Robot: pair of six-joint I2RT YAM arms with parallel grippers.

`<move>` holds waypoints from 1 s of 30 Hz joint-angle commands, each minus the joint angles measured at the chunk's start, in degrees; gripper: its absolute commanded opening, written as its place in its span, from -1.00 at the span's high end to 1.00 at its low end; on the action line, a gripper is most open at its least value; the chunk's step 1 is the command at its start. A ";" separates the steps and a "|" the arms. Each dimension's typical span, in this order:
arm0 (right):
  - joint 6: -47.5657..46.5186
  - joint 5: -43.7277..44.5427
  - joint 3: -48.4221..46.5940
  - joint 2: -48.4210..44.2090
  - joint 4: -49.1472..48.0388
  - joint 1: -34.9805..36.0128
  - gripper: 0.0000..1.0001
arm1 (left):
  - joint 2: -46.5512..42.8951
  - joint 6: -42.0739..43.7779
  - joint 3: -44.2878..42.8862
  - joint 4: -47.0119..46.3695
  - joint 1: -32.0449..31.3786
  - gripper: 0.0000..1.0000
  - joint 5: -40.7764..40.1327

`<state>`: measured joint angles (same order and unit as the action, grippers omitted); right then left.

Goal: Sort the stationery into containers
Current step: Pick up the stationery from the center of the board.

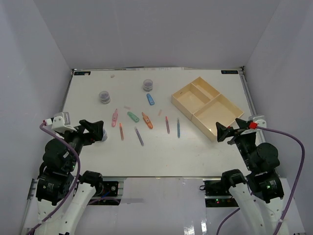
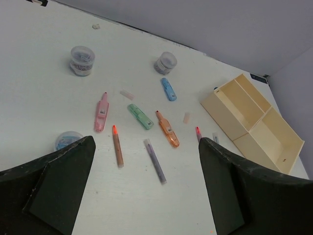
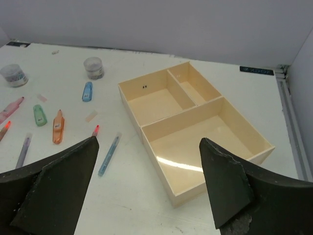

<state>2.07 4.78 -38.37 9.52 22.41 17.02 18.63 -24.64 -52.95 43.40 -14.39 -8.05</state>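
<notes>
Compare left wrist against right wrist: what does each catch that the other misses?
Left wrist only: a third tub, bluish lid, low on the left, and the pink piece whole. Right wrist only: the blue pen at full length, and the three floors of the tray more openly, empty of stationery. Both: two grey tubs, blue piece, green piece, orange piece, purple pen, the tray itself.

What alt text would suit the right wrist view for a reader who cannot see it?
An empty beige tray with three compartments sits on a white table, framed by the open right gripper, which holds nothing. To its left lie scattered coloured pens and chunky markers, with two small grey tubs beyond them.
</notes>
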 commanded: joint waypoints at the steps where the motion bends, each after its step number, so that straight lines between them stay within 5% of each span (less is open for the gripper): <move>1: 2.50 -3.45 -2.41 5.93 1.49 0.30 -0.80 | 2.81 -1.11 -0.58 -1.74 -0.11 -0.96 1.90; 10: 5.57 -11.98 -4.25 21.14 1.59 0.30 -0.80 | 13.17 -2.60 1.09 -5.95 -0.11 -0.96 4.98; 21: 7.96 -8.65 -14.09 47.94 -13.26 3.02 -0.80 | 37.51 -2.08 -4.88 -17.46 -0.11 -0.96 2.78; 30: 1.10 -1.96 -31.84 76.57 -18.90 13.91 -0.81 | 50.54 2.84 -10.08 -24.39 0.42 -0.96 -1.24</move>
<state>6.22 0.12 -63.75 80.01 8.60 28.53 69.25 -24.40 -62.28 23.68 -14.37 -5.93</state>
